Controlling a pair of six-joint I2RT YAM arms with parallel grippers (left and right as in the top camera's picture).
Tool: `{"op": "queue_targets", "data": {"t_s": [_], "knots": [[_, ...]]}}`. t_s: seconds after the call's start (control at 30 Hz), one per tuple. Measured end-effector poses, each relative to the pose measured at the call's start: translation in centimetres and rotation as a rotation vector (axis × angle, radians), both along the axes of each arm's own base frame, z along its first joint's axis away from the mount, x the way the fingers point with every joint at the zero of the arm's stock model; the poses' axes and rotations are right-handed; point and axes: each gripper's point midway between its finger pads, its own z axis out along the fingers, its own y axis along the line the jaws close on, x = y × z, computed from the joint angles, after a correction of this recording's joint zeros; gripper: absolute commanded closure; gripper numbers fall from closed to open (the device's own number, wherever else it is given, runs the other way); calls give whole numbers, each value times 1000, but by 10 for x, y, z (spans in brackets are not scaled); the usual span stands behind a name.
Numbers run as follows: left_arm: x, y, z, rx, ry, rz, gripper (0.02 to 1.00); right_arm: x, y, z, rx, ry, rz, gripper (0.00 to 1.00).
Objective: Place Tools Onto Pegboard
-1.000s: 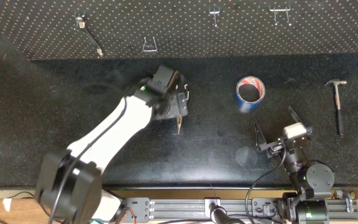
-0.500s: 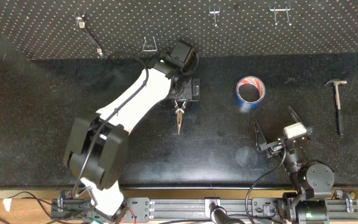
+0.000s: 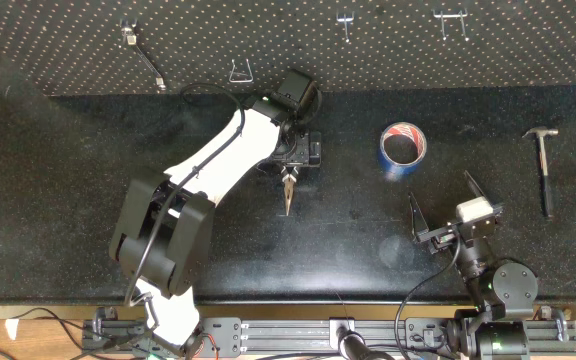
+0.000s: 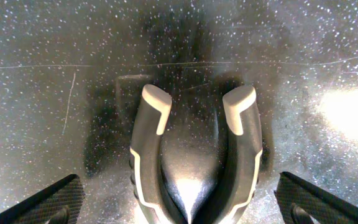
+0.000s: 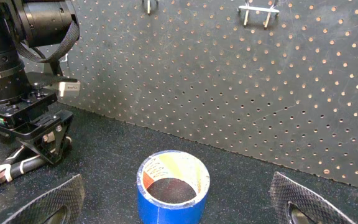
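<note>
Grey-handled pliers [image 3: 286, 190] lie on the black table, jaws toward the front edge. In the left wrist view the two handles [image 4: 194, 162] with pale tips run up between my left fingers [image 4: 48, 202], which stand wide apart on either side without touching them. My left gripper [image 3: 292, 162] is open, low over the handle end. A blue tape roll [image 3: 403, 148] stands upright to the right, also the tape roll [image 5: 172, 186] just ahead of my open right gripper [image 3: 440, 212]. A hammer [image 3: 542, 170] lies at the far right.
The pegboard [image 3: 388, 50] runs along the back with wire hooks [image 3: 239, 72], [image 3: 345, 20], [image 3: 451, 20]. A thin tool [image 3: 146, 58] hangs at its left. The left arm's wrist [image 5: 17, 62] stands close to the board.
The left arm swung right and toward the pegboard, then settled over the pliers' handles. Pliers, tape, hammer and right arm have stayed put.
</note>
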Motion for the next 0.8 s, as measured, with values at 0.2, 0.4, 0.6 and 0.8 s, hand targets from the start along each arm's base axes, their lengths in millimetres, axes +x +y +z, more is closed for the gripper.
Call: {"op": "queue_targets", "data": {"t_s": [0.2, 0.4, 0.6, 0.8], "knots": [[0, 0, 0, 0, -1, 0, 20, 0, 0, 0, 0, 0, 0, 25], [0, 0, -7, 7, 12, 1, 23, 0, 0, 0, 0, 0, 0, 25], [0, 0, -6, 6, 12, 3, 253, 0, 0, 0, 0, 0, 0, 25], [-1, -1, -6, 1, 14, 11, 524, 0, 0, 0, 0, 0, 0, 25]]}}
